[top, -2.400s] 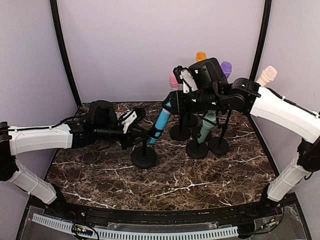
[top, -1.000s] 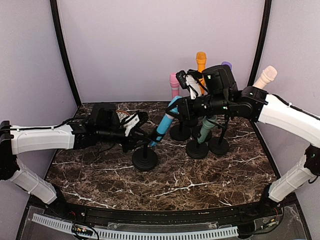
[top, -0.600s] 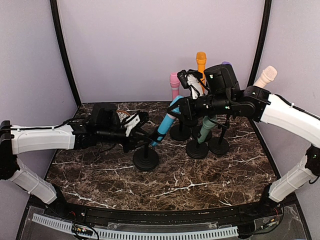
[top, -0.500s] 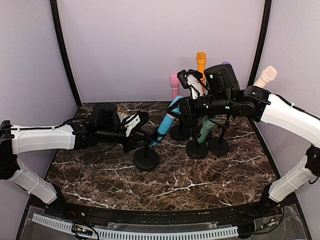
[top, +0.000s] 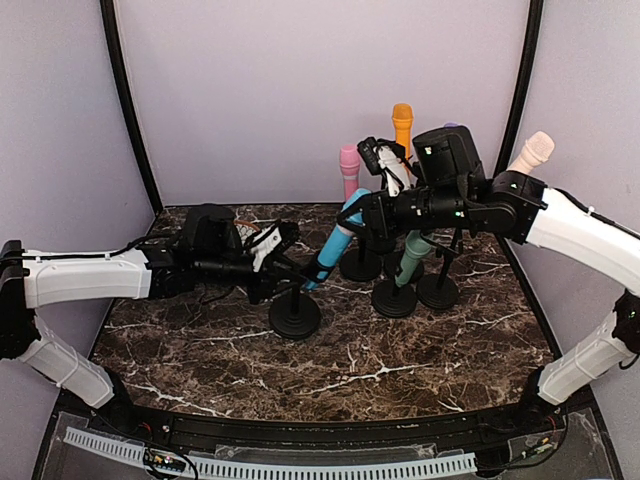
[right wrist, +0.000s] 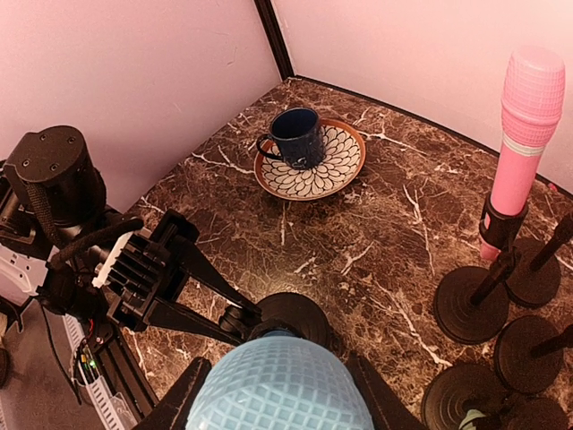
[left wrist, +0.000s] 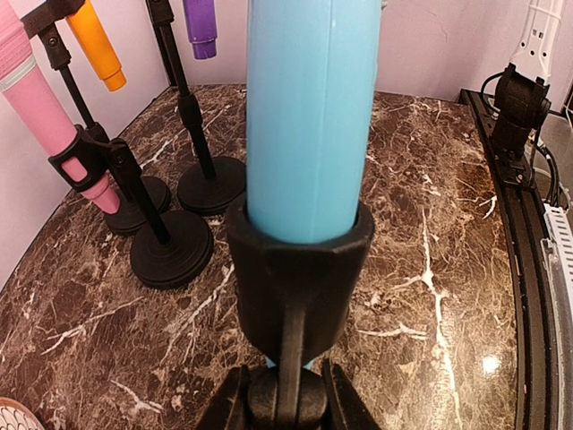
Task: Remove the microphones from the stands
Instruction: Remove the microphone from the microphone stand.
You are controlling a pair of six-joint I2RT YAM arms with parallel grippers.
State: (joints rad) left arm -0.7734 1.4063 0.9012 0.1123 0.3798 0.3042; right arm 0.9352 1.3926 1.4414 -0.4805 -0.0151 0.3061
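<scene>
Pinching with right gripper (right wrist: 279, 403) the blue microphone (top: 326, 246) just under its mesh head (right wrist: 277, 376); clamping with left gripper (left wrist: 279, 408) the stand (top: 295, 315) stem below the clip (left wrist: 295, 260). Seated tilted in that clip, above the worktop (top: 420, 350). Probably light, rigid, slick-barrelled: hold high, pull along axis, avoid crushing mesh.

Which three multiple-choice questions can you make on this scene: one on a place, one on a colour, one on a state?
1. Where does the dark cup stand?
A. on the patterned plate
B. beside the plate
C. under the pink microphone

2. What colour is the microphone between the right gripper's fingers?
A. pink
B. orange
C. light blue

3. How is that microphone now?
A. lying on the marble
B. seated in the clip of its stand
C. lifted clear of it

Answers:
1 A, the cup sits in the plate's middle.
2 C, its mesh head and body are light blue.
3 B, the black clip rings its body.
</scene>
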